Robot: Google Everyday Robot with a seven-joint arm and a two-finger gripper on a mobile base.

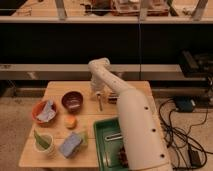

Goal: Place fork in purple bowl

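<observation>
The purple bowl point(72, 100) stands on the wooden table point(55, 90), left of centre, dark maroon with a paler inside. A slim silver fork point(100, 104) shows just right of the bowl, pointing towards the front, directly under my gripper point(98, 94). The white arm reaches in from the lower right, bends at the back of the table and comes down over the fork. I cannot tell whether the fork is held or lies on the table.
An orange-red bowl point(43, 112) with blue-grey cloth sits at the left. An orange object point(71, 121), a cup with green leaves point(44, 142) and a blue sponge point(71, 144) lie in front. A green tray point(106, 145) stands front right. A dark object point(112, 96) lies by the arm.
</observation>
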